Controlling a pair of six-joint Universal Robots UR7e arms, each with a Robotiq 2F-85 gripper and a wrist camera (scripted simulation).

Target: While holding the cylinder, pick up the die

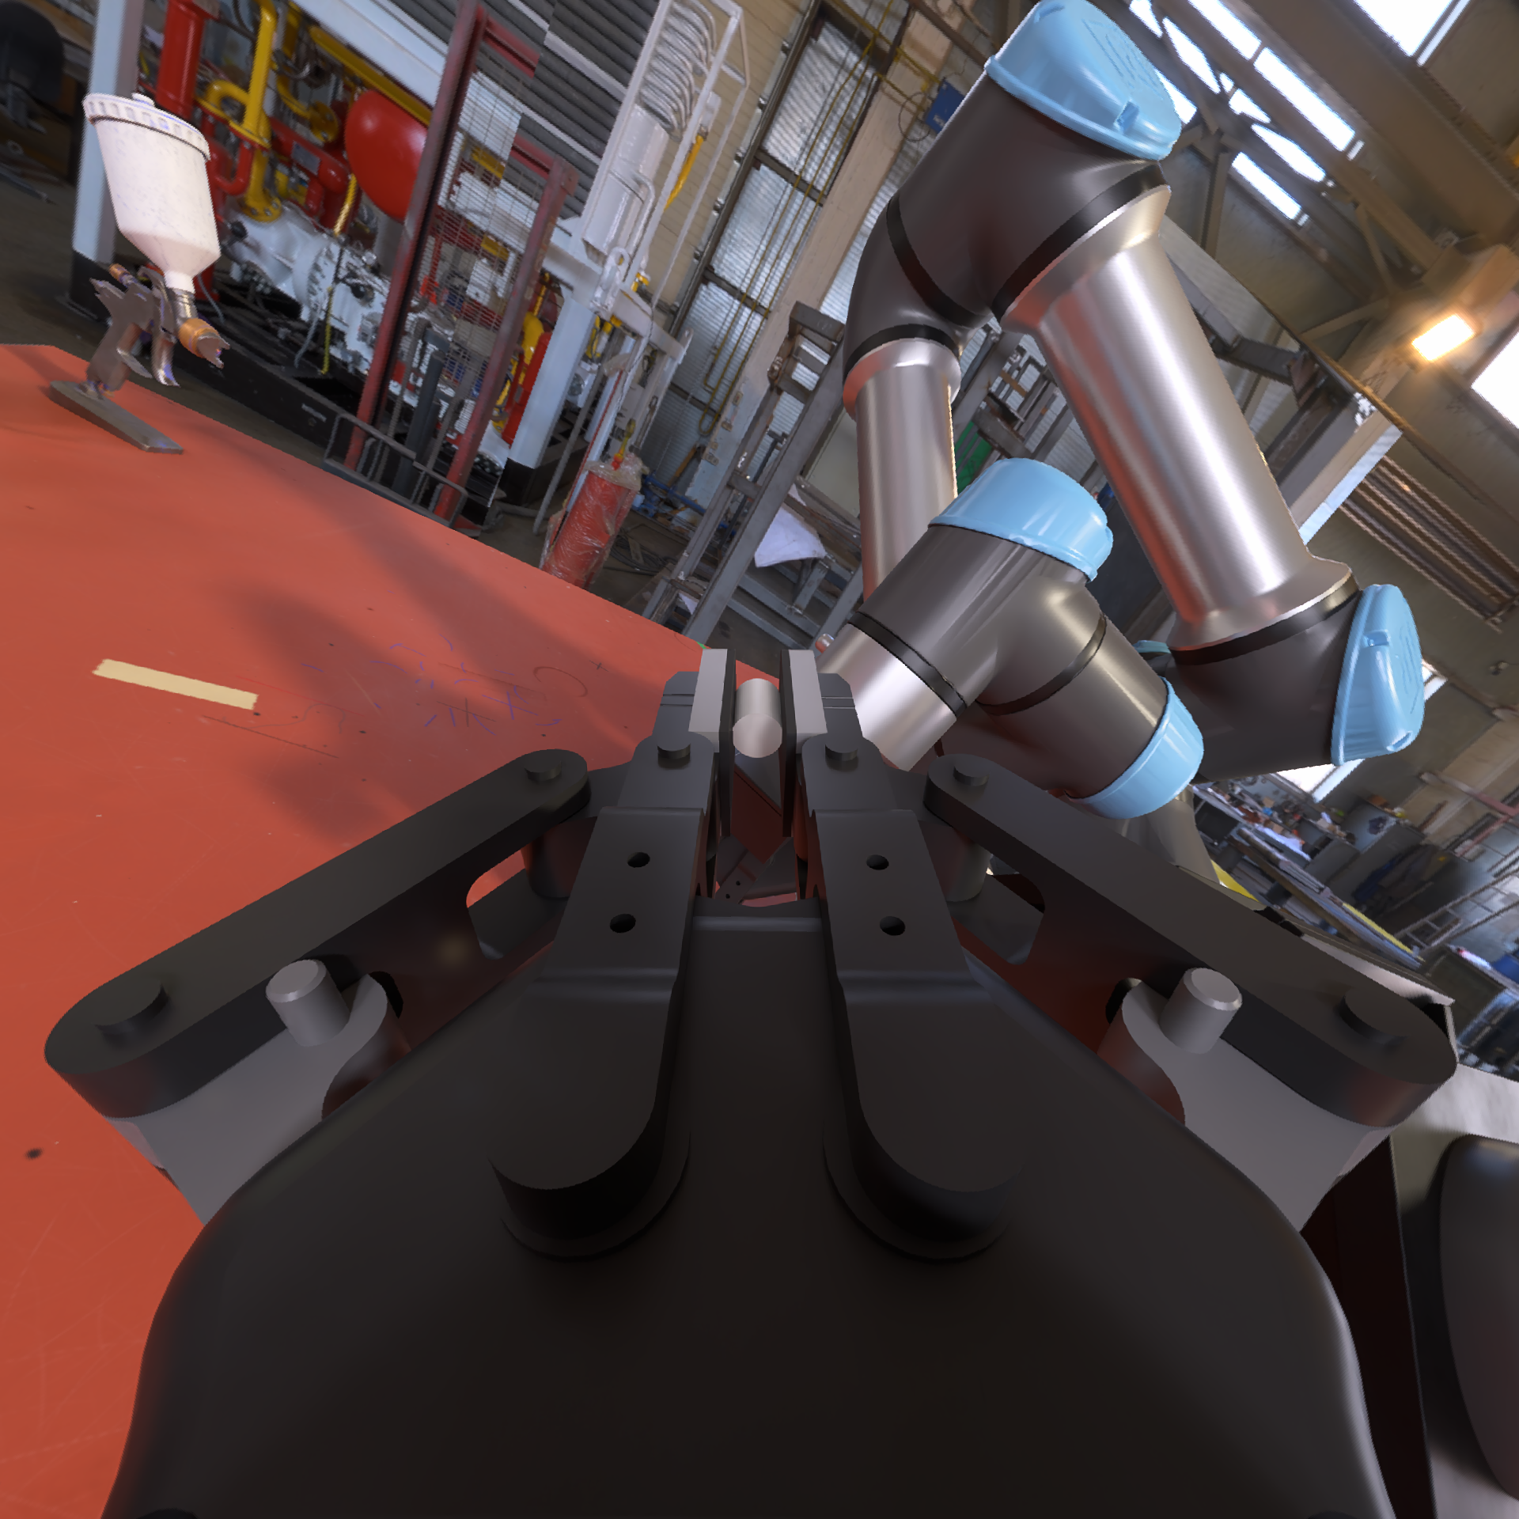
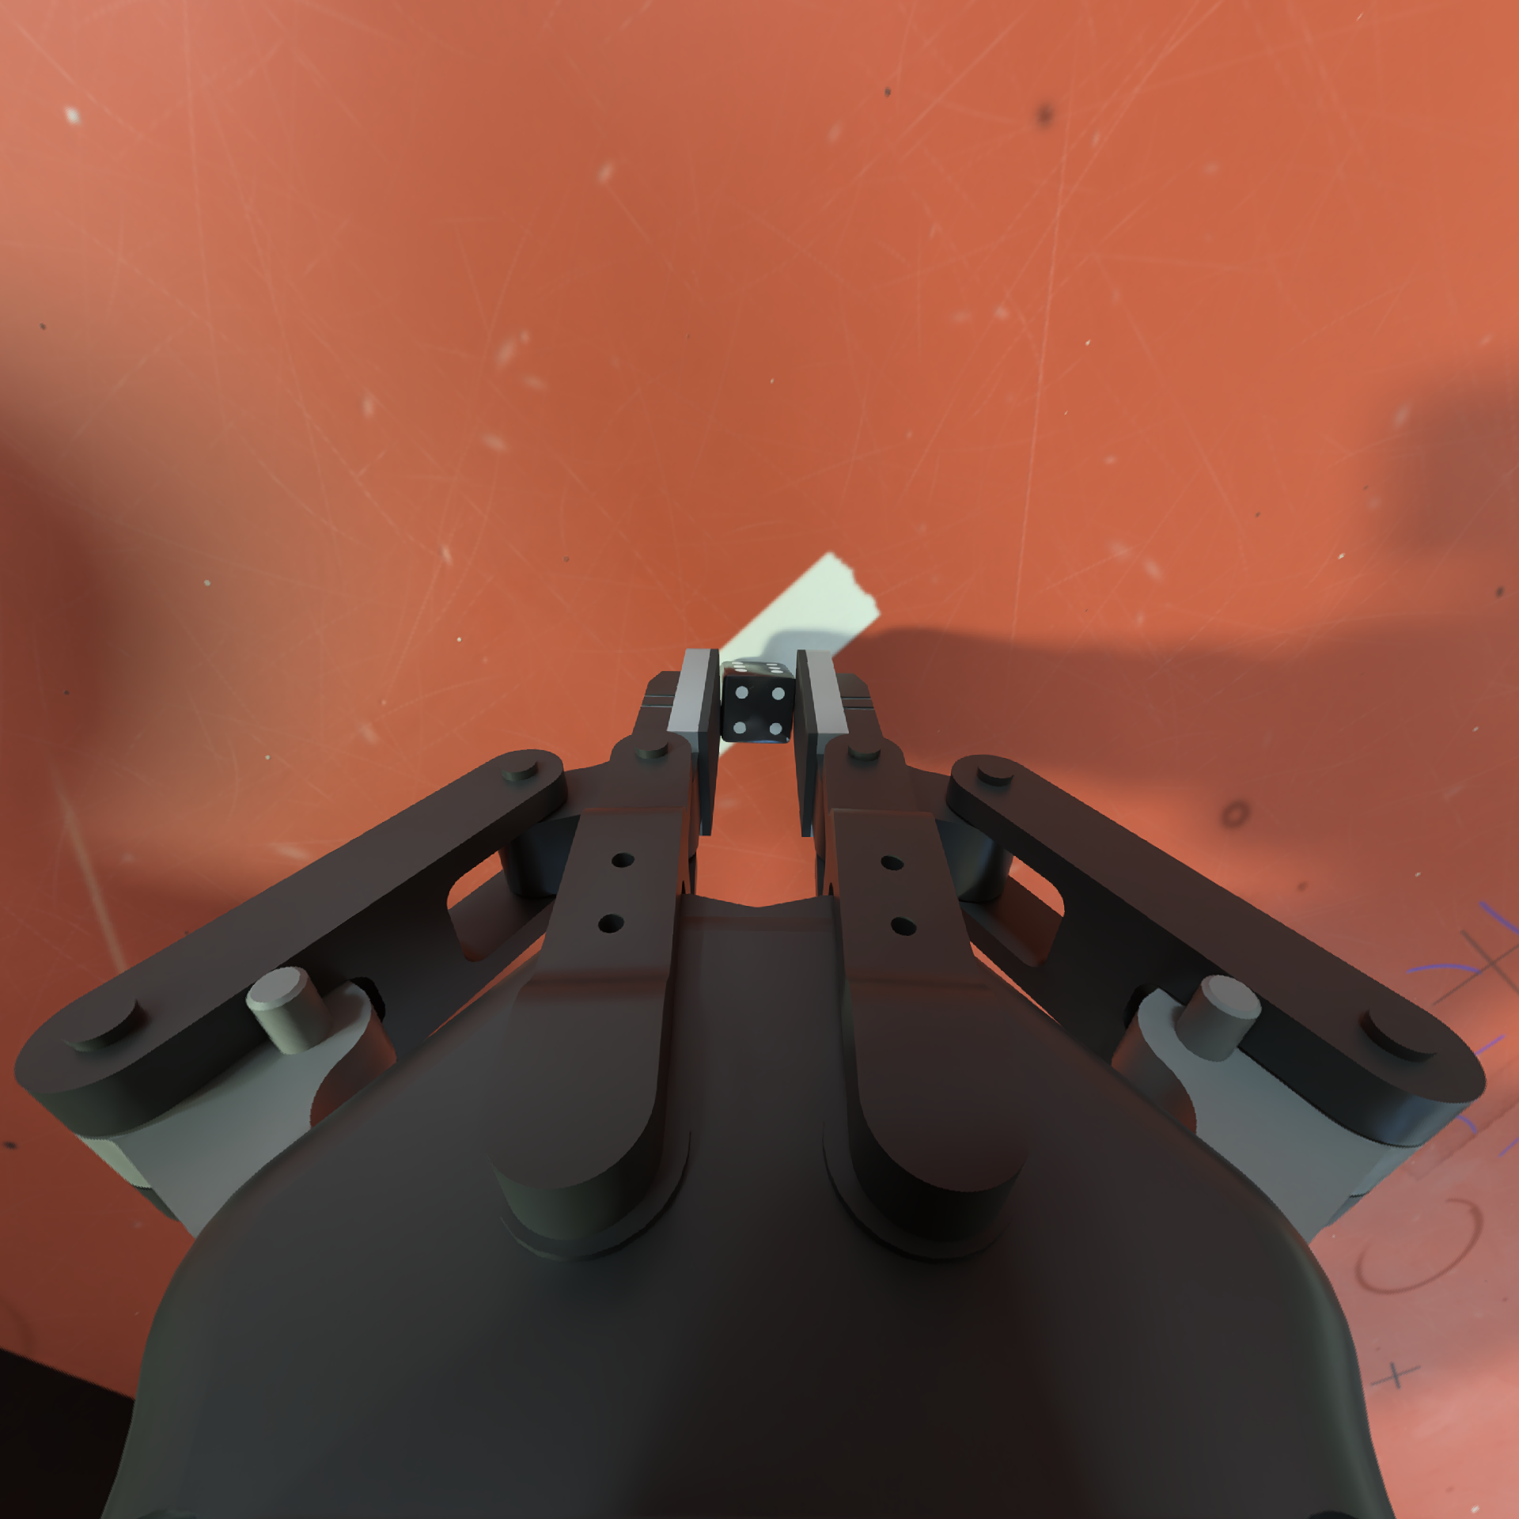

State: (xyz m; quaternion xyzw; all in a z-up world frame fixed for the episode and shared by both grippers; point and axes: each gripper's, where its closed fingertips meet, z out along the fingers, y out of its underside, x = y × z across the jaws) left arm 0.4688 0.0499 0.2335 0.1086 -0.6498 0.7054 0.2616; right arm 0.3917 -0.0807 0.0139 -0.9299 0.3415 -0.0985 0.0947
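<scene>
Die (image 2: 757, 705): black cube, white pips, sitting between the pads of the right pincer (image 2: 757, 699) near the fingertips. The four-pip face looks back along the fingers. The pads flank its two side faces, the left one seemingly in contact; a thin gap may remain at the right one, so whether the grip is fully closed cannot be told from this angle. A pale tape strip (image 2: 810, 604) lies on the tabletop (image 2: 411, 329) just beyond the die, and the die's shadow falls on it. Whether the die rests on the tabletop or is lifted off it is also unclear.

Cylinder (image 1: 756, 723): short, pale grey metal, clamped crosswise between the narrowed pads of the left pincer (image 1: 757, 707), one flat end facing the camera. It is held above the tabletop and off to the side, probably to keep it clear of the other arm's work.

Right arm (image 1: 1068, 493): silver tubes, blue joint caps, seen from the left wrist bending down beyond the cylinder.

Spray gun (image 1: 152, 247): white cup on a stand at the far tabletop corner, well apart from both pincers. Not part of the task.

Second tape strip (image 1: 175, 684): tan, flat on the tabletop, untouched.

Judgement: the die is centred low in the fingers for a square grasp on flat faces.
</scene>
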